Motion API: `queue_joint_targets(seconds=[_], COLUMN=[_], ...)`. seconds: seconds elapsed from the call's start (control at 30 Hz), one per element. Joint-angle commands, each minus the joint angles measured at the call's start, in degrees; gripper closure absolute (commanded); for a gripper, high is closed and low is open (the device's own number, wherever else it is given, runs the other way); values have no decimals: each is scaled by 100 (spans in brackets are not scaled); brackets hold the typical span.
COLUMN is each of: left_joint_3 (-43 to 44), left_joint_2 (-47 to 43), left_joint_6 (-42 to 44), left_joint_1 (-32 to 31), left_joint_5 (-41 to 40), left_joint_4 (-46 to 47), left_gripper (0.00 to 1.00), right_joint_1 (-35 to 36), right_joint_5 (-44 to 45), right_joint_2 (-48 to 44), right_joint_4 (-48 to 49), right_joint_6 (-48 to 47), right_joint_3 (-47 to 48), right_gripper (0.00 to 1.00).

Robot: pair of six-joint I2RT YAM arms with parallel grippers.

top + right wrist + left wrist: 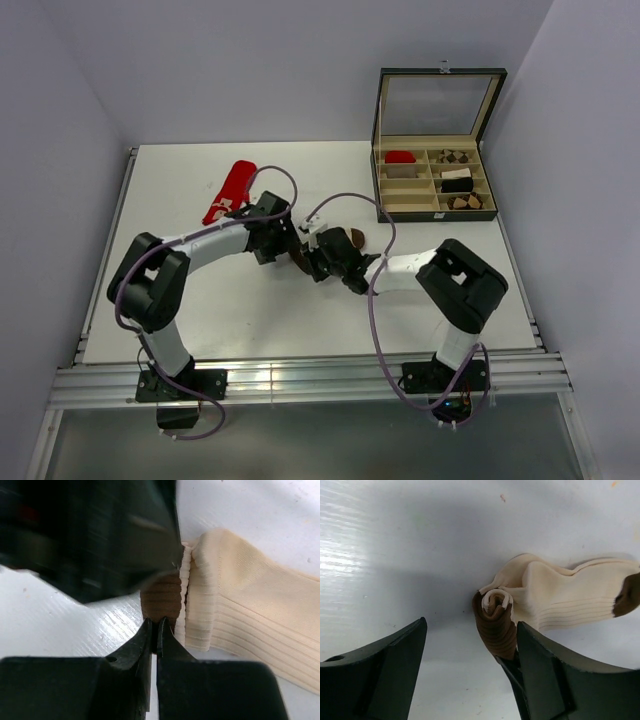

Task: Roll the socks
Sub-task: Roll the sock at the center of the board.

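The cream sock (565,597) lies at mid-table, its brown band (495,625) rolled into a small coil. My left gripper (471,626) is open; the coil stands between its fingers, close to the right finger (555,675). My right gripper (156,625) is shut on the edge of the brown band (161,600), with the cream ribbed part (240,615) to its right. In the top view the two grippers meet over the sock, the left (285,240) and the right (322,262). The red sock (230,190) lies flat behind the left arm.
An open box (435,205) with a raised lid stands at the back right; its compartments hold rolled bundles, one red (400,158), one black-and-white (457,181), others brown-patterned. The left gripper's body (100,540) fills the right wrist view's upper left.
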Motion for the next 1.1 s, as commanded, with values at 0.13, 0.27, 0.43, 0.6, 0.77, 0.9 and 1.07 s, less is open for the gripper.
queue_joint_targets(seconds=[0.13,0.27,0.43,0.6,0.77,0.9,1.07], left_joint_3=[-552,-843,-1378,-1476,-1362,-1292,-1222], left_joint_2=[-801,-1021,-1259,-1233,-1119,-987,-811], left_joint_6=[-610,-777,-953,-962,-874,-830,-812], left_joint_1=[339,392,374,225,41,-12,-39], left_joint_5=[-101,-92,267,383,365,330,348], left_joint_4=[766,1090,1680,1856,1901,1900,1865], left_gripper=[17,16,19,20,21,21,24], right_joint_1=[-626,-1055,-1505,-1865,-2111,-2331,-2454], right_joint_5=[-1772,-2702,-3574,-4427,-4902,-5061,-5166], right_joint_2=[89,308,642,1213,1591,1820,2048], right_joint_4=[-282,-282,-221,-36,226,448,465], right_joint_6=[490,920,1535,2345,3019,3286,3452], right_joint_3=[-17,97,246,395,405,334,387], right_gripper=[100,100,100,100,100,100,100])
